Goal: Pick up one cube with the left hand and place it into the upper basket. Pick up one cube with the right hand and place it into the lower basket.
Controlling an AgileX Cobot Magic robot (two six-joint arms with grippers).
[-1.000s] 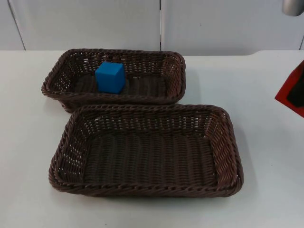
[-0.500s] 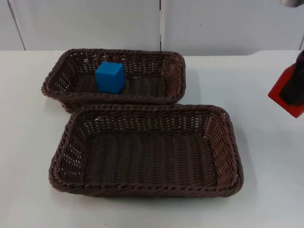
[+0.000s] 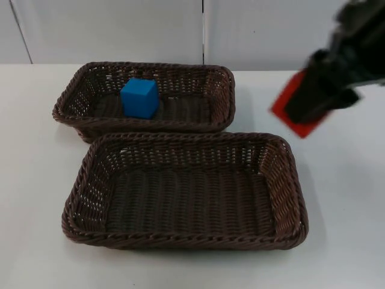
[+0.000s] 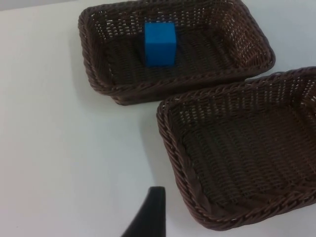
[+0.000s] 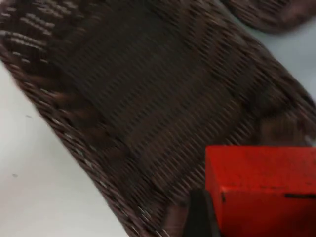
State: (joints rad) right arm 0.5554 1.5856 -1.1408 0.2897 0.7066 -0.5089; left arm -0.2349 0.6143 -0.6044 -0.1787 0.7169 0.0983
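- Moved inward from the right edge of the top view toward its upper right: right gripper [image 3: 313,105], carrying the red cube [image 3: 287,113] and now much nearer the baskets than half a second ago.
- Clamped on the red cube, one black fingertip pressed against its face in the right wrist view [image 5: 200,217]; held above the white table [image 3: 337,180], probably so as to clear the wicker rim on the way over.
- Hung just beyond the upper right corner of the lower basket [image 3: 289,174], not yet over its floor; lower basket floor bare, awaiting this cube.
- Seen from the right wrist: lower basket weave [image 5: 123,84] spread beneath the red cube [image 5: 261,187], suggesting a heading toward the basket's inside.
- Rested on the floor of the upper basket [image 3: 222,90], toward its left half: blue cube [image 3: 140,97], upright and free of any gripper, so the left arm's share looked not yet begun.
- Waited off to the left side: left gripper, one black fingertip [image 4: 148,219] above bare table beside the lower basket [image 4: 168,128]; open or closed, impossible to tell.
- Viewed from the left wrist: blue cube [image 4: 160,43] inside the upper basket [image 4: 94,59], well apart from the fingertip.
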